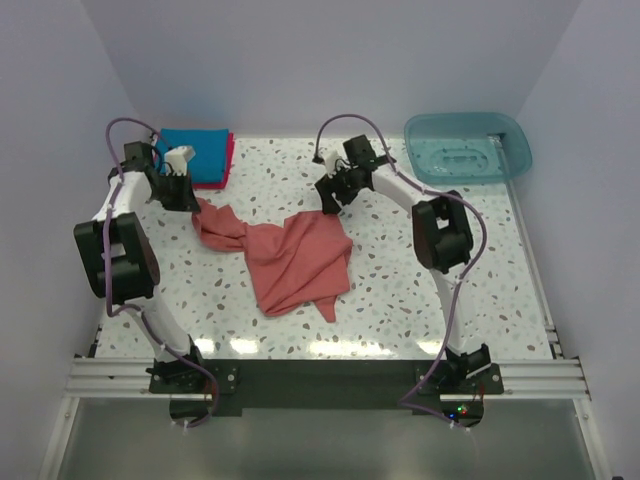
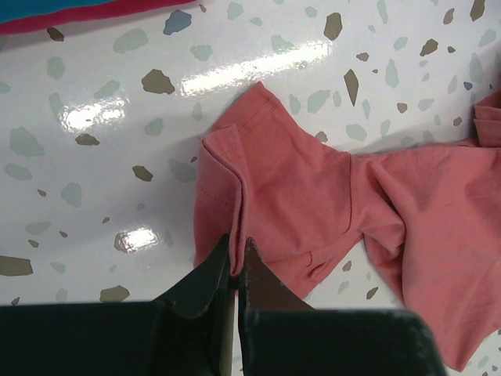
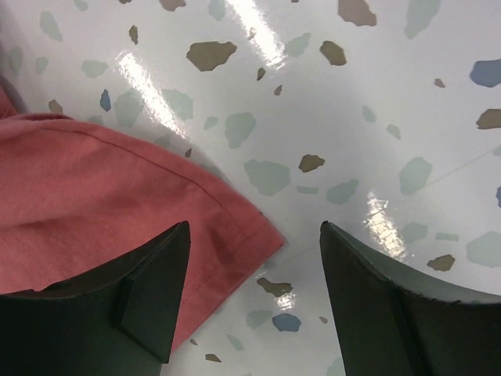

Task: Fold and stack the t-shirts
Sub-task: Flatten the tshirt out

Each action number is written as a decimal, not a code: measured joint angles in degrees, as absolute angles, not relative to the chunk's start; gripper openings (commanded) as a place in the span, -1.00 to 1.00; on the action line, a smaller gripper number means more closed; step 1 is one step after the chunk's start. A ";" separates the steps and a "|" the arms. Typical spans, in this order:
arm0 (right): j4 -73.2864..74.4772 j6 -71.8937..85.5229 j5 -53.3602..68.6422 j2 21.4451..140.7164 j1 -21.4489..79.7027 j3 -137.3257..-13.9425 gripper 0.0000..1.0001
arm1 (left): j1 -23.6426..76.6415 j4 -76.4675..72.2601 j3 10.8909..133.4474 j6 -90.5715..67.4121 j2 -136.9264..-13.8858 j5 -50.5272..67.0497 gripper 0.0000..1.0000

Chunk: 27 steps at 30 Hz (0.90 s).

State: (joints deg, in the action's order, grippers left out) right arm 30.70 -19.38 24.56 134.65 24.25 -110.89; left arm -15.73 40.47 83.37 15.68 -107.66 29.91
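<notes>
Although the salmon-red t-shirt [image 1: 295, 260] lies in full view near the middle of the speckled worktop [image 1: 450, 300], it is so bunched and twisted that its neck and hem cannot be told apart. At the far left corner, the bright blue t-shirt [image 1: 195, 150] sits folded on top of the crimson-pink t-shirt [image 1: 229, 158]. Only a thin rim of the crimson-pink one shows along the right and near sides, and the left arm's wrist covers part of the stack. From above, the fingers of both grippers are hard to make out under the wrists. The left gripper [image 2: 237, 247] is at the left end of the salmon-red shirt, its two fingers pressed together on a raised fold of a sleeve, with cloth squeezed between them. The right gripper [image 3: 254, 227] hangs over the shirt's far right corner with its fingers spread wide. One finger is above the cloth and the other above bare worktop, and whether either touches anything cannot be told. The shirt's long axis runs roughly left to right: a narrow twisted part starts at the left gripper and widens toward the centre, where a broad flap fans out toward the near edge. A translucent teal tub [image 1: 468, 148] sits at the far right corner, well apart from the shirts.
</notes>
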 measured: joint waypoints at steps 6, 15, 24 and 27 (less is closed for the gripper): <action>31.42 -24.99 24.77 133.73 24.82 -107.77 0.32 | -15.73 40.71 83.88 15.62 -108.55 30.20 -1.00; 37.08 -30.37 21.52 134.67 25.52 -110.59 -1.00 | -15.73 41.15 86.56 15.40 -110.00 30.26 -1.00; 38.13 -30.09 21.37 134.19 24.84 -110.78 -1.00 | -15.73 41.54 91.13 15.25 -112.09 30.17 -1.00; 37.45 -28.45 20.95 132.29 22.87 -110.78 -1.00 | -15.73 41.71 95.72 15.81 -113.27 30.26 -1.00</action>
